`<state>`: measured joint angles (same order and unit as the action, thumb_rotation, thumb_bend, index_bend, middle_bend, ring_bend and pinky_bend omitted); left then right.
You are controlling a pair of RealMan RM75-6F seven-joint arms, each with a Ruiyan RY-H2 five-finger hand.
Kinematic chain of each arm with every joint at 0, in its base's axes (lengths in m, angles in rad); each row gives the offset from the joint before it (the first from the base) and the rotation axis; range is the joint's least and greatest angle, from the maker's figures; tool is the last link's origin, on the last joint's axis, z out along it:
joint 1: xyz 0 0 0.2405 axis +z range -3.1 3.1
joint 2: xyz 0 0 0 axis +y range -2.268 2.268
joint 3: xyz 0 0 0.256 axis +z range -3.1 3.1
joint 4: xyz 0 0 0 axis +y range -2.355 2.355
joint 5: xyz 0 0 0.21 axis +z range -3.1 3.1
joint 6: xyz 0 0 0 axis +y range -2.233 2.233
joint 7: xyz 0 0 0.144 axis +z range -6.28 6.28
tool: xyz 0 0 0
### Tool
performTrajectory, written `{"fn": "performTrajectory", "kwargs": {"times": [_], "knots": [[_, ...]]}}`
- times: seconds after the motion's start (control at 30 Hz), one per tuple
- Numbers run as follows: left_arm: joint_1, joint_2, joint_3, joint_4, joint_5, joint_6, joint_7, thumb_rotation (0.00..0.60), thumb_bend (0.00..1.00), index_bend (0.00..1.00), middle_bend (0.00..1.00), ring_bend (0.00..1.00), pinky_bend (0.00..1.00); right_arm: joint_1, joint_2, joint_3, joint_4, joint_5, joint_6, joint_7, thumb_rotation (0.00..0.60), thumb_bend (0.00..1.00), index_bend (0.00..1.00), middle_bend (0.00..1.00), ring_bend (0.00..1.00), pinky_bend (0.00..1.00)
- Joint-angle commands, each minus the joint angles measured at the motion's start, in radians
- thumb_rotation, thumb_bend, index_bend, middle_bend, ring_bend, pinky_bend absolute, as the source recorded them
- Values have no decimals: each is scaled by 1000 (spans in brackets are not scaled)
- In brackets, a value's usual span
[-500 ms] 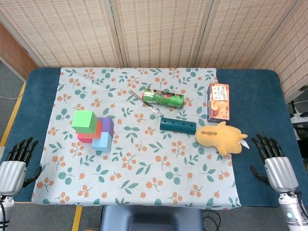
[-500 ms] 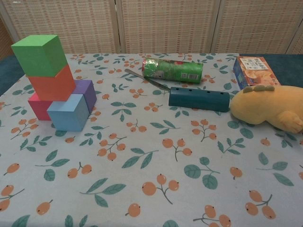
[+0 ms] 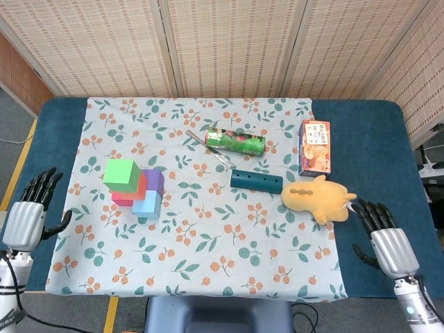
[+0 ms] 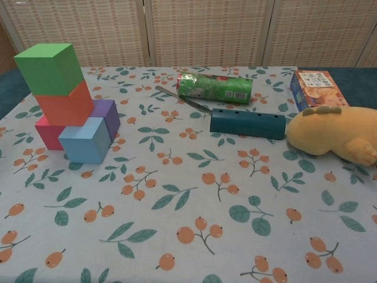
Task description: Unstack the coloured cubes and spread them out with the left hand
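A green cube [image 3: 121, 174] [image 4: 50, 68] tops the stack at the table's left, resting on an orange cube [image 3: 139, 187] [image 4: 65, 105]. Below them sit a pink cube [image 3: 120, 200] [image 4: 47, 133], a purple cube [image 3: 155, 180] [image 4: 108, 115] and a light blue cube [image 3: 148, 205] [image 4: 85, 140]. My left hand [image 3: 29, 210] hovers at the left table edge, well left of the stack, fingers spread and holding nothing. My right hand [image 3: 383, 234] hangs by the right edge, fingers apart and holding nothing. Neither hand shows in the chest view.
A green can [image 3: 235, 141] lies on its side at the back, with a metal utensil [image 3: 208, 148] beside it. A teal block with holes [image 3: 257, 181], a yellow plush toy [image 3: 318, 198] and an orange snack box [image 3: 315, 146] occupy the right half of the floral cloth [image 3: 208, 257].
My left hand has risen and moved slightly toward the table. My right hand has shifted a little left and down. The cubes have not moved.
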<state>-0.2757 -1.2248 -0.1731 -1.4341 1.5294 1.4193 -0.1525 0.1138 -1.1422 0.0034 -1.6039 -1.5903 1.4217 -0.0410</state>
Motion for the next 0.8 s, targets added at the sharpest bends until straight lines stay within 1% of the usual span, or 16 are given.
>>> {"fn": "performTrajectory", "kwargs": {"times": [0.03, 0.13, 0.2, 0.3, 0.4, 0.53, 0.7, 0.73, 0.77, 0.8], "knots": [[-119, -3, -72, -12, -60, -126, -2, 600, 408, 0, 0, 0, 113, 6, -1, -2, -8, 9, -18, -13, 600, 250, 0, 0, 0, 0], [-183, -5, -87, -21, -102, -230, 18, 600, 406, 0, 0, 0, 108, 12, 4, -5, -17, 21, -39, -17, 600, 250, 0, 0, 0, 0], [-213, 3, -88, -36, -114, -277, 43, 600, 402, 0, 0, 0, 103, 14, 4, -1, -19, 30, -46, -15, 600, 250, 0, 0, 0, 0], [-255, 17, -85, -66, -147, -351, 124, 600, 399, 0, 0, 0, 88, 23, 4, -2, -21, 42, -69, 15, 600, 250, 0, 0, 0, 0], [-293, 45, -76, -125, -205, -441, 203, 600, 396, 0, 0, 0, 71, 37, 19, -14, -23, 31, -99, 51, 600, 250, 0, 0, 0, 0], [-321, 57, -68, -168, -263, -485, 287, 600, 395, 0, 0, 0, 71, 36, 26, -14, -21, 23, -89, 71, 600, 250, 0, 0, 0, 0], [-346, 66, -61, -205, -323, -510, 350, 600, 394, 0, 1, 0, 79, 34, 31, -12, -21, 26, -79, 86, 600, 250, 0, 0, 0, 0], [-350, 66, -60, -207, -334, -513, 359, 600, 394, 0, 12, 8, 86, 34, 31, -13, -21, 24, -79, 86, 600, 250, 0, 0, 0, 0], [-353, 65, -61, -207, -344, -513, 365, 600, 393, 0, 69, 56, 108, 34, 32, -15, -22, 22, -80, 86, 600, 250, 0, 0, 0, 0], [-355, 63, -61, -206, -351, -511, 369, 600, 390, 9, 147, 120, 130, 35, 33, -16, -23, 20, -81, 87, 600, 250, 0, 0, 0, 0]]}}
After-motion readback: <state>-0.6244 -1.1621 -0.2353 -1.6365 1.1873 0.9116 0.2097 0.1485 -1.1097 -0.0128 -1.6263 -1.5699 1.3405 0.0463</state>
